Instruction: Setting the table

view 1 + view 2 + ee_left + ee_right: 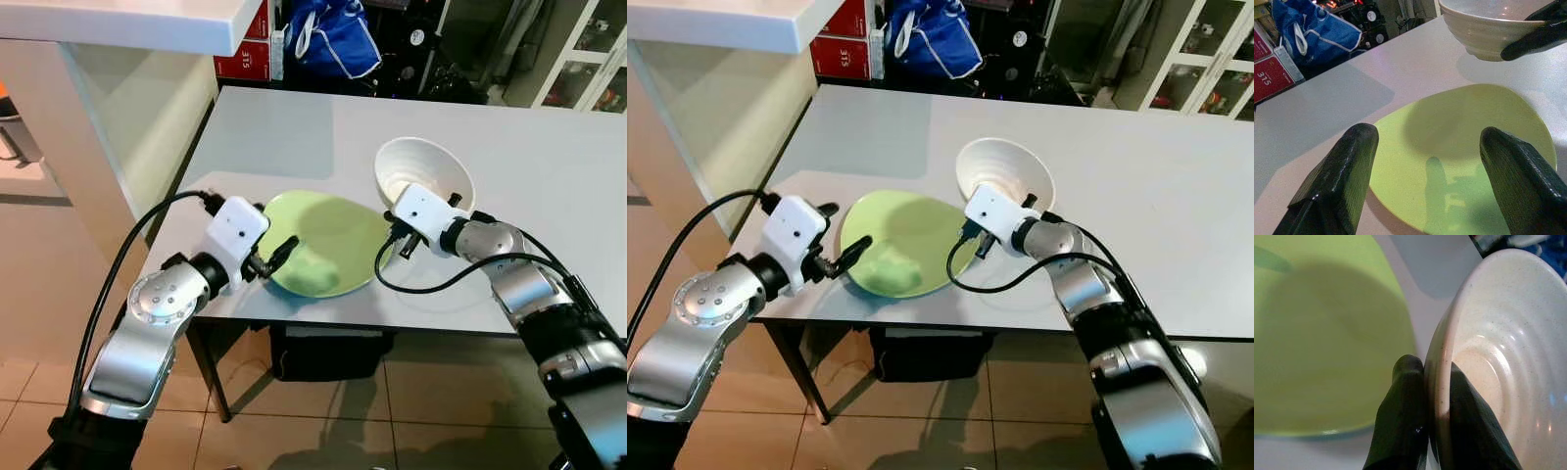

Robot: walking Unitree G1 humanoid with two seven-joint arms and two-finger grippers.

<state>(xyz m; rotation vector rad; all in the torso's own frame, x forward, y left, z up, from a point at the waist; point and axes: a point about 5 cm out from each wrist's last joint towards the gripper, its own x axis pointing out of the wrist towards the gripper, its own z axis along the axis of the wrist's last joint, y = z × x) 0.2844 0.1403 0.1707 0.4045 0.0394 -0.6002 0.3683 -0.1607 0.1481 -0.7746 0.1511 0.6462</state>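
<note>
White bowl [423, 172]: our right gripper [1436, 382] pinches its rim, one finger inside, one outside, tilting it beside the green plate [328, 242]. Our left gripper [1425, 166] hovers at the plate's edge, fingers spread wide, holding nothing.

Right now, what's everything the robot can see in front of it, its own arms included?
Table: one, white, under the dishes.
Plate: one, light green, near the table's front edge.
Bowl: one, white, tilted beside the plate, rim pinched by a gripper.
Bag: one, blue, behind the table.
Boxes: red, beside the bag.
Counter: one, white, on the robot's left.
Left gripper: fingers open, hovering at the plate's edge.
Right gripper: shut on the bowl's rim.
</note>
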